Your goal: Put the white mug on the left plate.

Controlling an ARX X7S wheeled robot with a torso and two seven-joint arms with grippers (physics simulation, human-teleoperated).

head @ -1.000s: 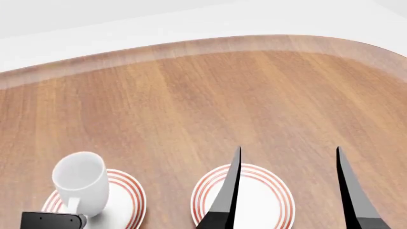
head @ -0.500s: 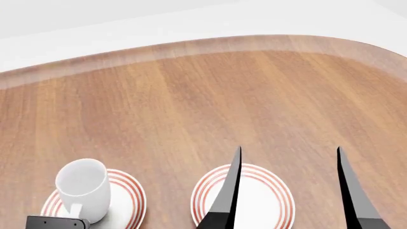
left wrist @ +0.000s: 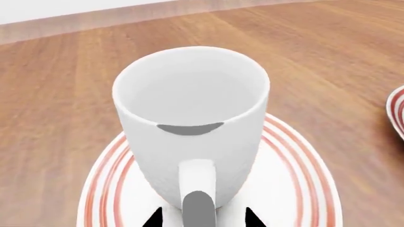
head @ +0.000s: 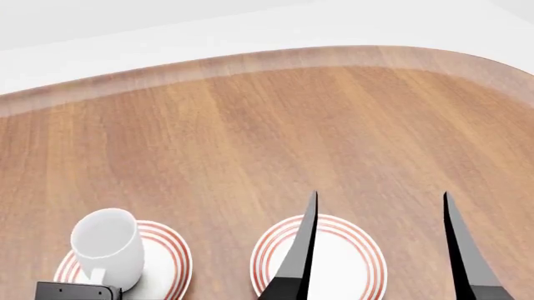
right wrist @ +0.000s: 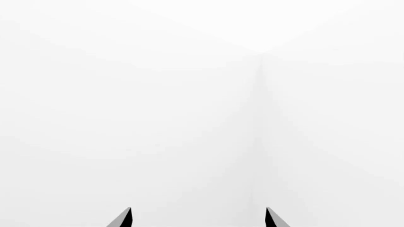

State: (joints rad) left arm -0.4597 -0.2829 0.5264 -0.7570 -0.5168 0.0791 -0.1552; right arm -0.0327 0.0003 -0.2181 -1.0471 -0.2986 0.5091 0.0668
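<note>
Left gripper (left wrist: pixel 200 220): two dark fingertips are seen either side of the handle (left wrist: pixel 198 191) of the white mug (left wrist: pixel 192 127), set apart with the handle between them. Whether the handle is pinched or merely straddled cannot be told from the wrist view; in the head view only a corner of the gripper body is caught at the near edge.

The mug is found upright on the left plate (head: pixel 167 253), handle turned toward the robot, base inside the red rings. It appears seated, though contact underneath is hidden.

Right gripper (head: pixel 379 250): fingers spread wide, nothing between them, raised above the right plate (head: pixel 351 250) and the wooden table (head: pixel 267 137). Only blank white is shown by its wrist camera.

Handling judged: the mug is taken to be rigid, glossy and likely slippery, tall enough to tip if nudged at the rim. A hold across the loop handle gives purchase but lets it swing; the body is too wide for a sure side grip. Breakage is to be expected if it is dropped on the plate.

Task is judged nearly complete; release and a straight withdrawal are called for.
</note>
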